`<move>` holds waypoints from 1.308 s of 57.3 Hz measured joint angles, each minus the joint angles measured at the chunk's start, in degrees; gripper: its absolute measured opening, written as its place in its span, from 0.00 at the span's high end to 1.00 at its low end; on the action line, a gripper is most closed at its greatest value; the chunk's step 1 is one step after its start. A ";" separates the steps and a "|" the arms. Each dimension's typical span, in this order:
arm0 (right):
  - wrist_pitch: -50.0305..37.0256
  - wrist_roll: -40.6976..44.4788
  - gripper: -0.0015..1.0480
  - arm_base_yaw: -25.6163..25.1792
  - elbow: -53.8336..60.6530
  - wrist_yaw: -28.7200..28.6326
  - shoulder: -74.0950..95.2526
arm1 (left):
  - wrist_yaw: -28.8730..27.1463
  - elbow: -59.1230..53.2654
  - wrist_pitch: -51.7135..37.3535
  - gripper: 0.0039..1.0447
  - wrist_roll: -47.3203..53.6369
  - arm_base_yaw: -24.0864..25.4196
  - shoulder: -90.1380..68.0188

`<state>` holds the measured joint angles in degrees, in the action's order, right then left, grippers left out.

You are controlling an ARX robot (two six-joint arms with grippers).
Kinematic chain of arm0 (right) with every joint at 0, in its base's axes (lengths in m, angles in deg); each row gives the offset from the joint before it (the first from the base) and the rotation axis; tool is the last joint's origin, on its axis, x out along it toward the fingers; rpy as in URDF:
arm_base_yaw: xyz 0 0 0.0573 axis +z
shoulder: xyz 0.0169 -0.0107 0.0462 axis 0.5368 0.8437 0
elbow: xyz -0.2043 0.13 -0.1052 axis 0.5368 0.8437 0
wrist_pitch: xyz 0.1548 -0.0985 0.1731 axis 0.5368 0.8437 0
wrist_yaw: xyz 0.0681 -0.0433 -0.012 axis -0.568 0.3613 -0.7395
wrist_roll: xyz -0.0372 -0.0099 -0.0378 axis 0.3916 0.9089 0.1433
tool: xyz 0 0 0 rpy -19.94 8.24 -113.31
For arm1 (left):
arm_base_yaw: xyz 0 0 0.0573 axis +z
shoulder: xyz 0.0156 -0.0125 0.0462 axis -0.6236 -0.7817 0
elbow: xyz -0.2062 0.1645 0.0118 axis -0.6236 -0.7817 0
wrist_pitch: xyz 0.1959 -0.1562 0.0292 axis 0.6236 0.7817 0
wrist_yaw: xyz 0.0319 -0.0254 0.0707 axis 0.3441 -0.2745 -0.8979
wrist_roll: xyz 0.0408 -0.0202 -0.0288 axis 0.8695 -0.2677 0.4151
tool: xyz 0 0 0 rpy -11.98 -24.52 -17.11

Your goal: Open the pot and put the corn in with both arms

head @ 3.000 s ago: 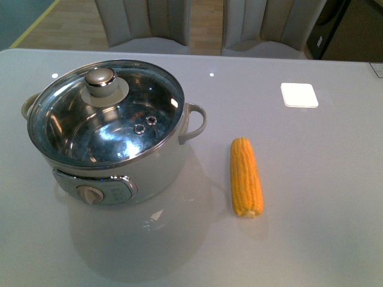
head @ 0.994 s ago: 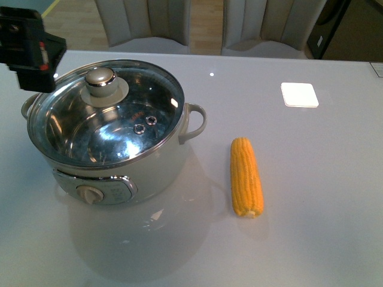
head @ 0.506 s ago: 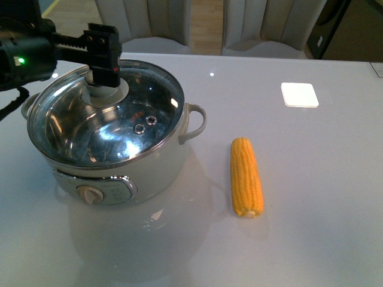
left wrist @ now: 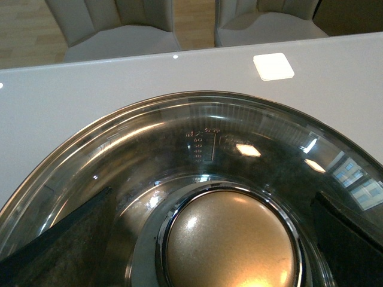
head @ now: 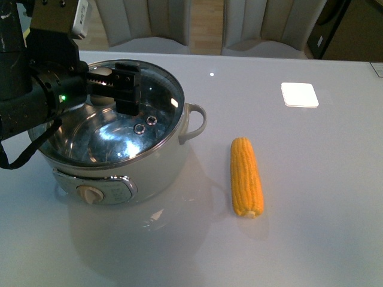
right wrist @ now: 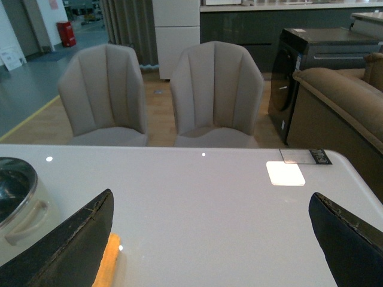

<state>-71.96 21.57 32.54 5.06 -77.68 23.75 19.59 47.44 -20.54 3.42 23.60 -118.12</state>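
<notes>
The cream-white pot (head: 157, 170) stands at the table's left with its glass lid (head: 158, 104) on. My left gripper (head: 106, 89) hangs over the lid, open, one black finger (head: 127, 88) to the right of the beige knob. In the left wrist view the knob (left wrist: 230, 242) lies between the two spread fingers (left wrist: 60, 239), which stand apart from it. The yellow-orange corn (head: 246, 177) lies on the table to the right of the pot. My right gripper (right wrist: 209, 200) is open above the table, with the corn (right wrist: 106, 263) by its one finger and the pot (right wrist: 27, 218) at the view's edge. It does not show in the front view.
A white square (head: 299, 94) is set in the grey tabletop (head: 311, 227) at the back right. Two grey chairs (head: 263, 27) stand behind the table's far edge. The left arm's black body (head: 30, 89) covers the pot's left side.
The left arm has swung in from the left and come down over the lid, and its open fingers now flank the knob. Pot, lid and corn have not moved.
</notes>
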 joint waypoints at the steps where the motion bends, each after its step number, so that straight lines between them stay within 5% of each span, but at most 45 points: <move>1: 0.00 0.00 0.08 0.00 0.00 0.00 0.00 | -0.07 0.15 -0.02 0.07 -0.13 -0.02 -0.13; 10: 0.00 0.00 0.08 0.00 0.00 -0.02 0.00 | -0.46 0.79 -0.11 0.08 -0.87 0.00 -0.63; 31: 0.00 0.00 0.08 0.00 0.00 -0.02 0.00 | -1.79 1.29 -0.50 0.58 -1.75 -0.57 -0.83; 75: 0.00 0.00 0.08 0.00 0.00 -0.02 0.00 | -3.41 3.17 4.94 0.59 -1.16 0.04 3.26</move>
<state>-71.96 21.57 32.54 5.06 -77.70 23.75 16.18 50.60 -15.60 2.26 23.64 -114.87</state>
